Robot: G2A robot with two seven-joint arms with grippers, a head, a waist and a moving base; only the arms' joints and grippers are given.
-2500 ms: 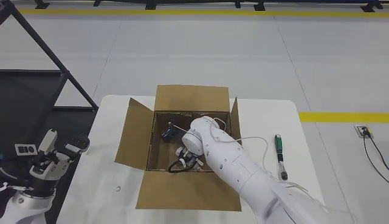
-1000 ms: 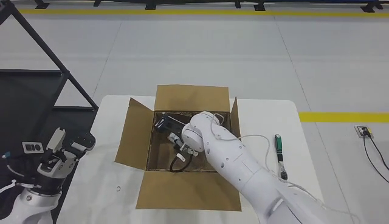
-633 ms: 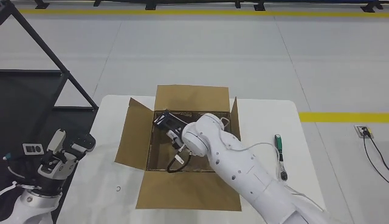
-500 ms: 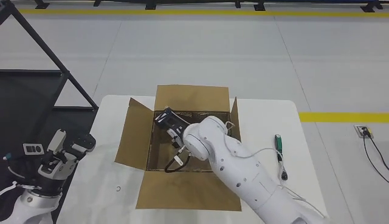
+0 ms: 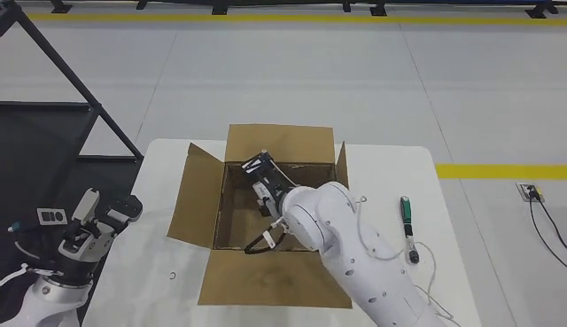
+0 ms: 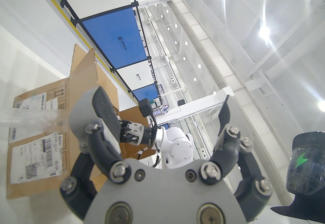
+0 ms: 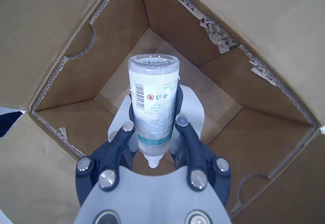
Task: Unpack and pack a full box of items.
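Right hand [image 7: 153, 108] grips a white labelled plastic bottle [image 7: 151, 88] pointing down into the open brown cardboard box [image 7: 177, 19], hiding part of its floor. Left hand [image 6: 163, 103] gapes wide beside the white counter [image 5: 159, 247].

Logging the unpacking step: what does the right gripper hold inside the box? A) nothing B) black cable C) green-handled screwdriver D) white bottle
D: the right wrist view shows the right gripper shut on a white bottle above the floor of the box.
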